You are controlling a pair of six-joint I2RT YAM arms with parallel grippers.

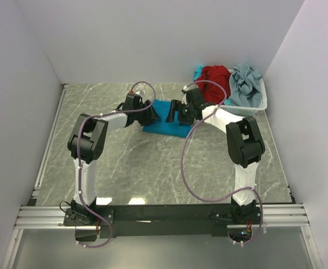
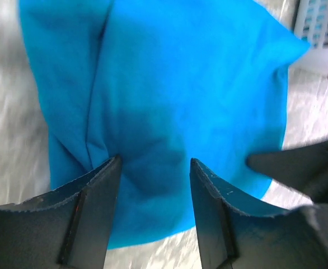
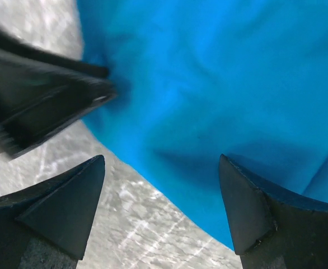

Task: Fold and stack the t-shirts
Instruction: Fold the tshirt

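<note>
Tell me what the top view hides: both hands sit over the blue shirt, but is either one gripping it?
Observer: No. The left wrist view shows the left hand open, the blue shirt visible through the gap, not pinched.
Reviewer: And the right?
Observer: The right hand is open wider, one finger over the shirt, the other over bare table.
Reviewer: Any fold visible?
Observer: Yes, the left wrist view shows one cloth edge lying over another layer.
</note>
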